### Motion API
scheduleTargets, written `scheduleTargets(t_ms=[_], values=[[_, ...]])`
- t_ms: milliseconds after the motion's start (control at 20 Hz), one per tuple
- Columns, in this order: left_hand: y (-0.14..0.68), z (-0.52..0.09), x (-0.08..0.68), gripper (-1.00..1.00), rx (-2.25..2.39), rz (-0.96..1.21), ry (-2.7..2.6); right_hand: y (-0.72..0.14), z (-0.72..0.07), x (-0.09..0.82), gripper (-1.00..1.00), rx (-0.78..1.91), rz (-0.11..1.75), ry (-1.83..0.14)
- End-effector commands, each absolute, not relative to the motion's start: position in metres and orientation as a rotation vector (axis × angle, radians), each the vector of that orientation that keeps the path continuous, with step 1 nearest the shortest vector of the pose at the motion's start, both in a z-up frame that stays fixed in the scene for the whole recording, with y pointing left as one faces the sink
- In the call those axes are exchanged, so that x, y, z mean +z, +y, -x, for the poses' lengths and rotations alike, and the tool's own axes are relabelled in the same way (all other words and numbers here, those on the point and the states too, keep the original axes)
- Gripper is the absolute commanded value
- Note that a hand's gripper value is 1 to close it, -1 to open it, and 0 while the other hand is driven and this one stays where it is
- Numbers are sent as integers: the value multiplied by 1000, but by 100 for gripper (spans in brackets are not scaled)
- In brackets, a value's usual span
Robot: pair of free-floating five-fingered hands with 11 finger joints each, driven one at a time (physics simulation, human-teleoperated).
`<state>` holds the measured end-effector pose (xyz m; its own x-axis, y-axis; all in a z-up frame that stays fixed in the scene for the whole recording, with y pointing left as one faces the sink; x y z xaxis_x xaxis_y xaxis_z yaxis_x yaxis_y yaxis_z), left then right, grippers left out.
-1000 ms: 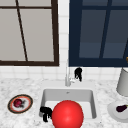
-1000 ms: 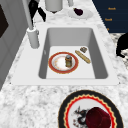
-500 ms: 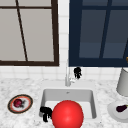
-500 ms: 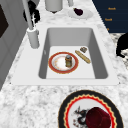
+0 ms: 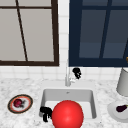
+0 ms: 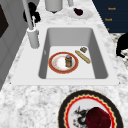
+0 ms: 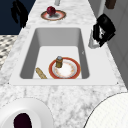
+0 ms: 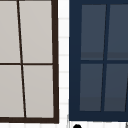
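Observation:
My right hand (image 5: 77, 72) hovers right next to the faucet (image 5: 67, 80) at the back of the sink; it also shows as a dark shape behind the spout (image 6: 31, 13), beside the faucet base (image 7: 105, 28) and at the upper view's bottom edge (image 8: 77, 126). My left hand (image 5: 45, 113) hangs at the sink's front left corner, fingers relaxed and pointing down, holding nothing (image 6: 122, 46) (image 7: 18, 12). In the sink basin (image 6: 100, 65) lie a red-rimmed plate (image 6: 60, 63) with a small jar (image 6: 68, 60) on it, a breadstick (image 6: 82, 56) and a small brown piece (image 6: 83, 49).
A large red ball (image 5: 67, 115) covers the sink's front in the front view. A patterned plate with a dark red fruit (image 5: 20, 103) sits on the left counter. On the right stand a grey canister (image 5: 123, 82) and a white plate with a purple item (image 5: 121, 108).

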<state>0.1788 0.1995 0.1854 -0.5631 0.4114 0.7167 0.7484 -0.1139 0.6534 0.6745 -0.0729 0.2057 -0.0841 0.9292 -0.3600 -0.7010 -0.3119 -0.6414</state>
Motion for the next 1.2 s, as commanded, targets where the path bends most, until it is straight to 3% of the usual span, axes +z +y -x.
scheduleTargets(t_ms=[0,500,750,1150], values=[[200,-179,185,0,-1729,1287,-1879,-69,-687,219,100,1736,908,-360],[200,-179,185,0,-1729,1287,-1879,-42,-686,214,100,1718,953,-280],[200,-179,185,0,-1729,1287,-1879,-2,-680,210,100,1662,1203,-34],[200,-179,185,0,-1729,1287,-1879,1,-677,210,100,1515,1309,-13]])
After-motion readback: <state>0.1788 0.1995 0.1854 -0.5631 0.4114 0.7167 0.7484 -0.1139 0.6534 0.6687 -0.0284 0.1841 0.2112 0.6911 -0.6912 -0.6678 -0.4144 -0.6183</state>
